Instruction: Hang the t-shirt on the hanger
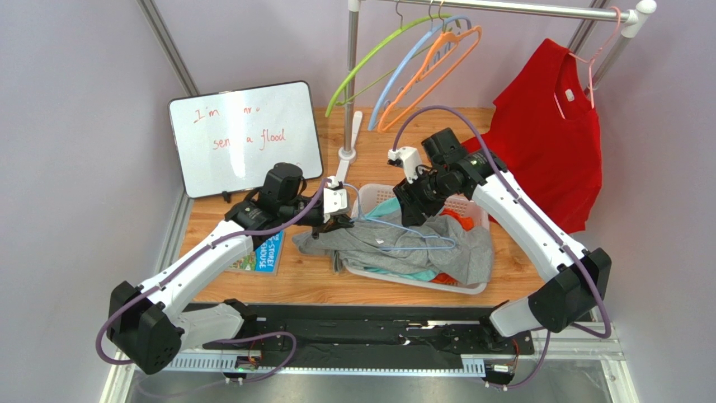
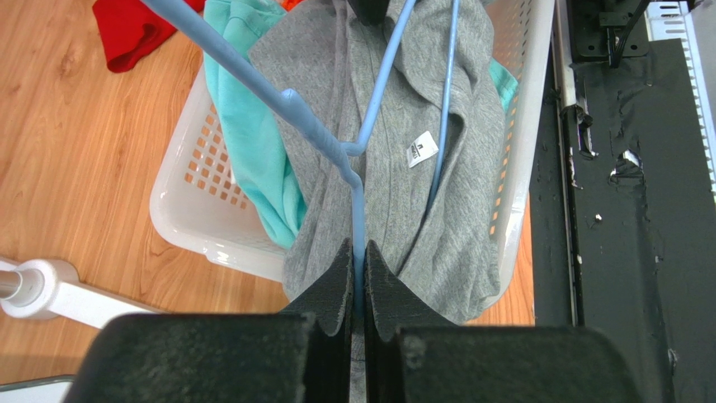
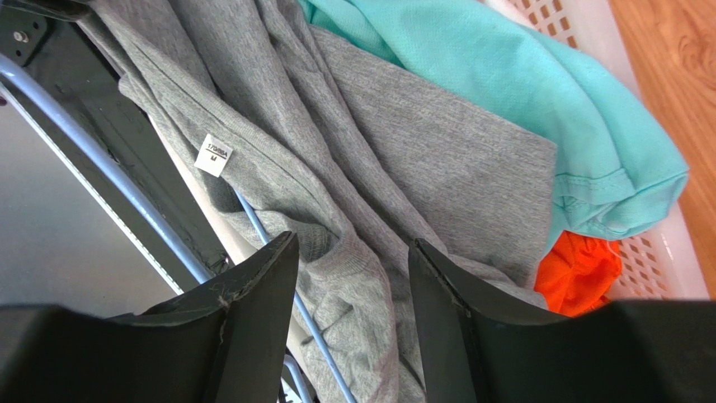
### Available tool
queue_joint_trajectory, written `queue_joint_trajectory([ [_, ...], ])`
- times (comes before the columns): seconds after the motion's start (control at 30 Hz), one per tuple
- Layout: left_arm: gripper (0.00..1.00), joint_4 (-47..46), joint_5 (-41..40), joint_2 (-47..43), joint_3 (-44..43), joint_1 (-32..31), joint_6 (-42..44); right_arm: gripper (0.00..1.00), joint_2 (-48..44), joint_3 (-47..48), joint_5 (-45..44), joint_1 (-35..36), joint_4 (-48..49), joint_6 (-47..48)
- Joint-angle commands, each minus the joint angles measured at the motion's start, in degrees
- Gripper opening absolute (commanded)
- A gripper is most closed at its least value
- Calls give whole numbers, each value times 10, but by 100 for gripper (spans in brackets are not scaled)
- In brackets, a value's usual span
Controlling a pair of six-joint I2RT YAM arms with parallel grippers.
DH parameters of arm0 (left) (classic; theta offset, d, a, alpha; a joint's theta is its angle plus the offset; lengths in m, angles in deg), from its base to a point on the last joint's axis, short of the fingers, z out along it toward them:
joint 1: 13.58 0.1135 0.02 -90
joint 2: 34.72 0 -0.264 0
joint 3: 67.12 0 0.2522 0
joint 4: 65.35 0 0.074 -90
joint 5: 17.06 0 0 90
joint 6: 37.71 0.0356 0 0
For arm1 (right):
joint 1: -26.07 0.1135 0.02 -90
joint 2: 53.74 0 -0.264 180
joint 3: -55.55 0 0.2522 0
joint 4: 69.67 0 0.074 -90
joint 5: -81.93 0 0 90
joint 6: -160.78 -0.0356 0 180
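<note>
The grey t-shirt (image 1: 466, 252) lies crumpled over the white basket (image 1: 471, 290), its white neck label (image 2: 421, 149) showing. The thin periwinkle hanger (image 1: 424, 245) lies across and partly inside the shirt. My left gripper (image 2: 359, 252) is shut on the hanger (image 2: 319, 134) at its thin stem, at the basket's left end (image 1: 344, 220). My right gripper (image 3: 353, 243) is open and empty, its jaws hovering just above a fold of the t-shirt (image 3: 403, 143), with a hanger wire (image 3: 109, 176) under the cloth. It sits over the basket's back (image 1: 409, 210).
A teal garment (image 3: 521, 84) and an orange one (image 3: 580, 273) lie in the basket under the shirt. Behind stand a rack pole (image 1: 350, 126) with green, blue and orange hangers (image 1: 420, 59), a red t-shirt (image 1: 550, 126), a whiteboard (image 1: 244, 138) and a book (image 1: 265, 252).
</note>
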Motion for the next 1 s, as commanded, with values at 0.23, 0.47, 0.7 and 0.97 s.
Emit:
queue_joint_trajectory([
  [0.23, 0, 8, -18, -24, -8, -5, 4, 50, 28, -2, -116, 40, -14, 0],
  [0.47, 0, 13, -41, -103, 30, 13, -28, 0, -9, -11, -154, 3, -40, 25],
  [0.7, 0, 33, -63, -150, 34, 60, -38, 0, -63, -65, -168, -49, -34, 51],
  [0.97, 0, 72, -120, -133, 24, 61, 41, 0, -95, -13, -127, -84, -56, 58],
])
